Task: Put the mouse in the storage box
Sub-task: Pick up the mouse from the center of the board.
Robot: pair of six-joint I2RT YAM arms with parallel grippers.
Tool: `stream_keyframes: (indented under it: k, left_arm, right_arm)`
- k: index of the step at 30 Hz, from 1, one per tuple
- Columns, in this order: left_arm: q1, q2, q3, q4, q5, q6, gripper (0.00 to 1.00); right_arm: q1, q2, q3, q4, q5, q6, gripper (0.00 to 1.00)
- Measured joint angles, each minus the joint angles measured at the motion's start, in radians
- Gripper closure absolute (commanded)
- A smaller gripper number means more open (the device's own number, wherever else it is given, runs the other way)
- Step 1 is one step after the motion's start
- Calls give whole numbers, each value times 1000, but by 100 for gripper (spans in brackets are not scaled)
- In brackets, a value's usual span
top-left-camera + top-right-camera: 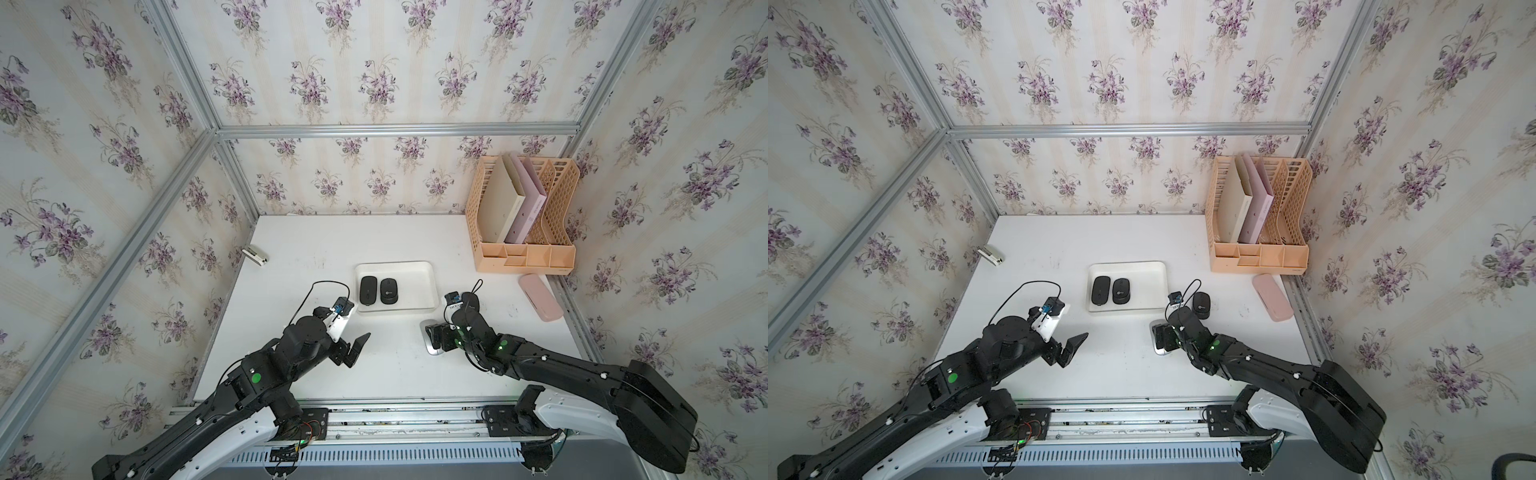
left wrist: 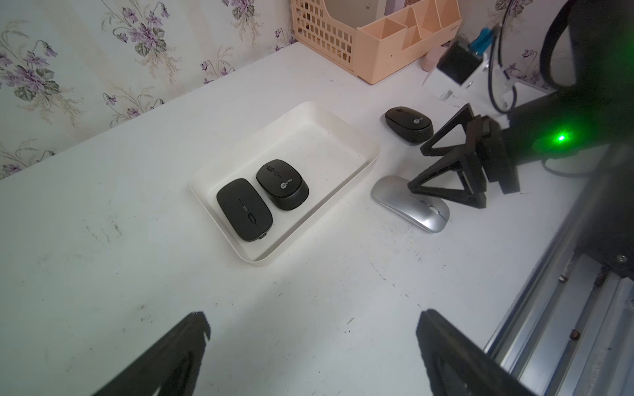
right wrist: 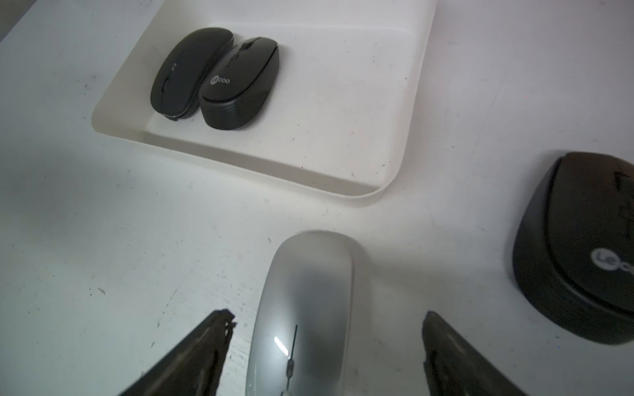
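While the left gripper (image 2: 314, 317) hangs wide open above the worktop (image 2: 103, 274), the right gripper (image 3: 327, 316) straddles the silver mouse (image 3: 308, 274) near the storage box (image 3: 257, 164), jaws apart, not touching.

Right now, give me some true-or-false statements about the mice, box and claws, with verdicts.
1. The shallow white plastic storage box holds a flat black mouse and a ribbed black mouse. True.
2. The flat silver mouse lies inside that box. False: it lies on the white table, straddled by the open right claw.
3. The left claw is shut on a mouse. False: it is open and empty.
4. A third black mouse lies on the table outside the box. True.
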Motion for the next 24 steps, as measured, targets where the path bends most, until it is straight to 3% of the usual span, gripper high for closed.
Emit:
stream_keyframes:
  k: [4,8,11,18,24]
  left_arm:
    - [1,56,87,-92,-1,6,1]
    - [1,27,-27,-99,36,38,1]
    - [1,31,-21,-106,62,45,1]
    - [0,47,-34,-77,-2,30,1]
    - [-1,-60,-163,-3,-20,-2,1]
  right_arm:
    - [14,57,21,2,-16,0,9]
    - [15,101,12,19,-16,1,9]
    - [16,123,11,40,-21,2,9]
    - [24,198,43,60,-23,4,12]
    - [27,246,75,63,-23,1,14]
